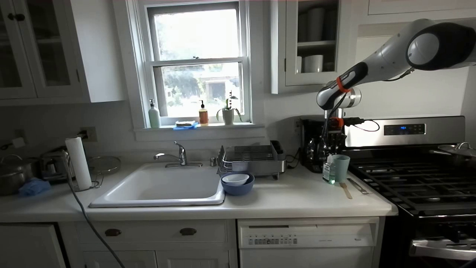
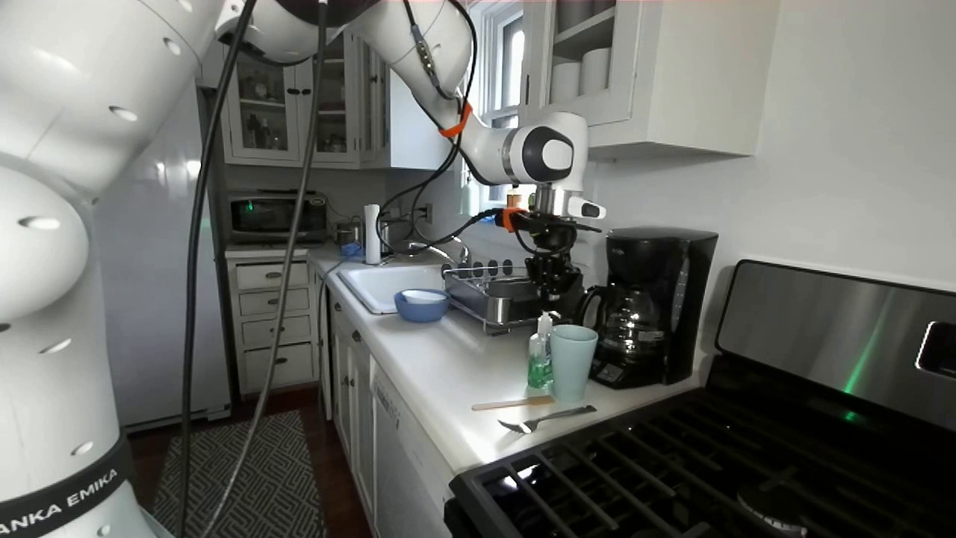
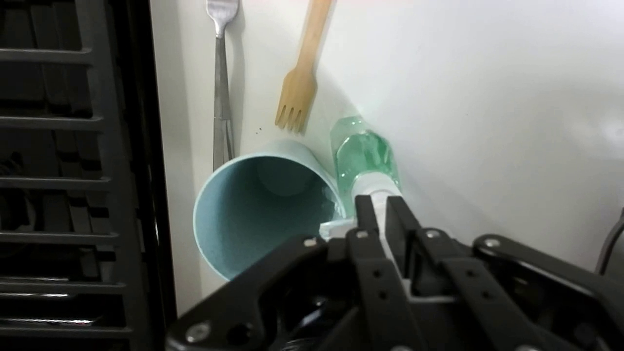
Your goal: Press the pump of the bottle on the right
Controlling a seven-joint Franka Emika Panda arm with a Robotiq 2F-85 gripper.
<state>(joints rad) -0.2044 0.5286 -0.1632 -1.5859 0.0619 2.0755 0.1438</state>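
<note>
The bottle on the right is small and clear with green liquid and a white pump. It stands upright on the counter in both exterior views [image 1: 329,175] [image 2: 539,368], and in the wrist view [image 3: 365,153]. Its pump [image 2: 545,324] is directly below my gripper [image 2: 551,293]. In the wrist view the nozzle [image 3: 337,227] points left toward the cup, and the fingers partly hide the pump top. My gripper [image 3: 381,199] points down with its fingers close together. A narrow gap shows between them, with nothing gripped. I cannot tell whether the fingers touch the pump.
A pale green cup [image 3: 234,195] stands right beside the bottle. A wooden fork [image 3: 300,92] and metal cutlery [image 3: 222,83] lie near it. The coffee maker [image 2: 646,299] is behind, and the stove [image 2: 672,463] borders the counter. Two other pump bottles [image 1: 154,115] [image 1: 203,114] stand on the windowsill.
</note>
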